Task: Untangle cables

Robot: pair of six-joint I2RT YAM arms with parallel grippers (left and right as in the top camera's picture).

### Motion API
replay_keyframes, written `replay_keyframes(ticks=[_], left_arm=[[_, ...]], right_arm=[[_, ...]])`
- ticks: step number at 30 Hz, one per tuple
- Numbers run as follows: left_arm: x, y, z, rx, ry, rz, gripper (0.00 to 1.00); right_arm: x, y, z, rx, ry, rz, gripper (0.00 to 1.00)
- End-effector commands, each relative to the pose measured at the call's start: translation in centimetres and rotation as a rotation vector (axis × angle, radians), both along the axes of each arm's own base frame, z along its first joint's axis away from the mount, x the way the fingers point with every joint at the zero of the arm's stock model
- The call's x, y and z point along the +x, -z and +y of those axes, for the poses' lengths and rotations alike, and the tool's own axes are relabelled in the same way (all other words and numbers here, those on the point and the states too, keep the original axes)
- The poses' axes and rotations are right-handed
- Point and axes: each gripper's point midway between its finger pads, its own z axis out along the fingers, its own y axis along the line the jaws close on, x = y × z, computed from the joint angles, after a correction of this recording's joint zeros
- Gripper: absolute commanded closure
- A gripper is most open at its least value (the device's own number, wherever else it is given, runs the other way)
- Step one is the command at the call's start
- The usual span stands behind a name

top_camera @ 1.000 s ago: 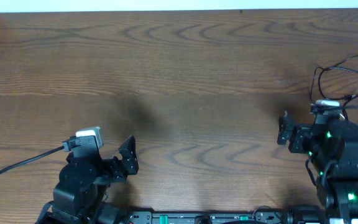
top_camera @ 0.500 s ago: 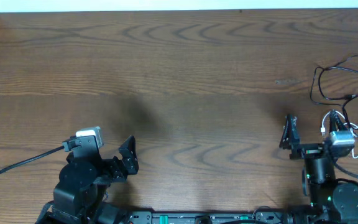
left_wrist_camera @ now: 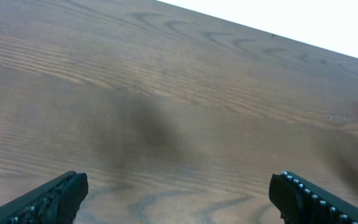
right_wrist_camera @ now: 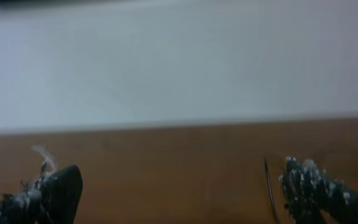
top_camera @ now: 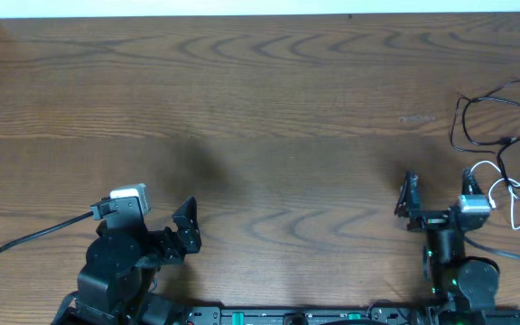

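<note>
With left gripper point(left_wrist_camera: 179, 194) and right gripper point(right_wrist_camera: 180, 190) spread empty, the thin black cord point(top_camera: 459, 122) and thin white cord point(top_camera: 487, 165) lay looped at the wooden table's point(top_camera: 260, 90) right edge, likely limp, best pinched near plugs.

Two cables point(top_camera: 490, 91) point(top_camera: 513, 185), two hands point(top_camera: 188, 227) point(top_camera: 410, 200)

both arms are matte black and blocky. the left arm point(top_camera: 116, 266) carries a small silver-grey camera box point(top_camera: 130, 194) with a thick black cord point(top_camera: 25, 239) running out of it. the right arm point(top_camera: 459, 271) has a similar pale box point(top_camera: 473, 204) and green lights point(top_camera: 452, 283) glowing low down. the left fingers point(left_wrist_camera: 303, 190) have ribbed edges, and the right fingers point(right_wrist_camera: 309, 183) are flecked with pale bits.
</note>
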Motion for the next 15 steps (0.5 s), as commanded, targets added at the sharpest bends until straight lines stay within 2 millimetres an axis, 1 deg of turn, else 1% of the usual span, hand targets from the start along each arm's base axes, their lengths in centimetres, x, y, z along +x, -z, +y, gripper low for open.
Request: replay_keyframes(ticks=[1,2,13,15], left_arm=[[0.1,0.2,0.3,0.02,-0.011,-0.002,0.02],[0.1,0.2,0.3,0.02,-0.011,-0.002,0.02],[0.1,0.2,0.3,0.02,-0.011,-0.002,0.02],[0.1,0.2,0.3,0.02,-0.011,-0.002,0.02]], right_arm=[[-0.1,2.8,-0.1,-0.023,0.012,0.107,0.01],[-0.2,3.9,0.0,-0.028,0.0,0.15,0.01],[-0.2,3.8,0.9,-0.029,-0.052,0.147,0.01],[-0.3,3.9,1.4,-0.062,-0.083,0.148,0.01]])
